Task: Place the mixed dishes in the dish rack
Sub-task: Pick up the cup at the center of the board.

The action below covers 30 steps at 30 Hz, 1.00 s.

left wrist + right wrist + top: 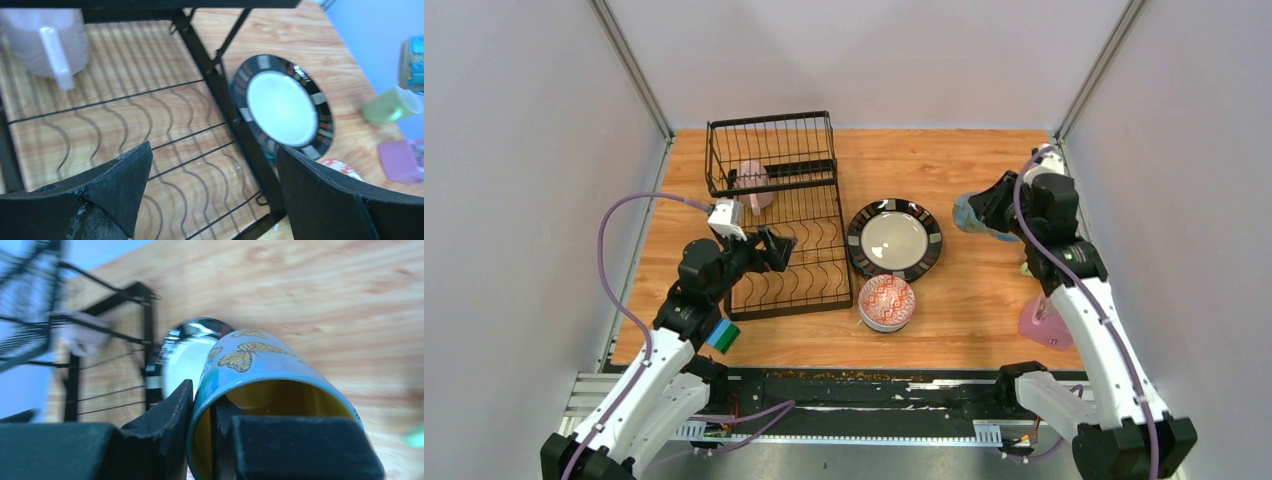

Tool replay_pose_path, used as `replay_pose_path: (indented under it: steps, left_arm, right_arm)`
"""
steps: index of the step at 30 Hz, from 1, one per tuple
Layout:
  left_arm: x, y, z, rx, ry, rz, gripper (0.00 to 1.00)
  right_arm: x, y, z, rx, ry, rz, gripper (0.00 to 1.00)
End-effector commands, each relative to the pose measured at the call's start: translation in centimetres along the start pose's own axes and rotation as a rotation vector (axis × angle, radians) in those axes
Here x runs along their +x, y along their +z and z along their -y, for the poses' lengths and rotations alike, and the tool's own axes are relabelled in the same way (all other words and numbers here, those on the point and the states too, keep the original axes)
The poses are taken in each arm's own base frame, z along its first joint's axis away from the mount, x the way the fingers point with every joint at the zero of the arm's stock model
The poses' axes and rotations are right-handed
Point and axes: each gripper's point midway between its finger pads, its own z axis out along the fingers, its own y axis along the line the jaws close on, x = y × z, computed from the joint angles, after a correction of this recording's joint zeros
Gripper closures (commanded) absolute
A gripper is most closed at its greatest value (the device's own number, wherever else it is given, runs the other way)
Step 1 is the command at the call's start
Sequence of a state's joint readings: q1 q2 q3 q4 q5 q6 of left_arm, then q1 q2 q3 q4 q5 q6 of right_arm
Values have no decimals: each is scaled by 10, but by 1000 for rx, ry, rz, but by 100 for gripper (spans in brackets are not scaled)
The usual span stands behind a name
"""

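The black wire dish rack (769, 122) stands at the back left, with a pink mug (754, 185) on its low tray. My left gripper (774, 250) hovers open over the low slotted tray (220, 90), nothing between its fingers; the pink mug (47, 40) shows beyond. Right of the rack lie a black-rimmed cream plate (894, 240) and a red-patterned bowl (886, 302). My right gripper (989, 210) is shut on the rim of a blue-yellow butterfly mug (260, 365), one finger inside and one outside, lifted at the far right. A green mug (392, 105) lies near the right wall.
A blue-green sponge block (721, 335) sits by the left arm near the front edge. A pink plastic container (1044, 322) rests at the right beside the right arm. Grey walls close in both sides and the back.
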<state>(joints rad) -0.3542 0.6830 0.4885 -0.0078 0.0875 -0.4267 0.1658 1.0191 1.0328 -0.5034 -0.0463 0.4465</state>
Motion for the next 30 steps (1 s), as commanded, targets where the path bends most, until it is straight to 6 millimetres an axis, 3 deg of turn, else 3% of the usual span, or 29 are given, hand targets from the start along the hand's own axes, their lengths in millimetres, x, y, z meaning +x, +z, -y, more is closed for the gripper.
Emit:
replay_pose_path:
  steps: [1, 5, 12, 24, 27, 30]
  left_arm:
    - [-24, -2, 50, 255, -34, 87, 0]
    - [-31, -8, 81, 435, -39, 96, 0]
    - [-45, -22, 120, 683, -38, 153, 0]
    - [-48, -26, 168, 905, 15, 172, 0]
    - [-57, -19, 179, 902, 36, 220, 0]
    - [-53, -11, 196, 924, 33, 216, 0]
  right_arm:
    - [-49, -57, -92, -456, 143, 169, 100]
    - [-41, -88, -125, -684, 223, 119, 100]
    - [-18, -109, -155, -937, 277, -69, 100]
    - [0, -108, -166, -1119, 388, -268, 100]
    - [2, -110, -169, -1151, 398, -292, 100]
    - [4, -111, -173, -1178, 407, -319, 100]
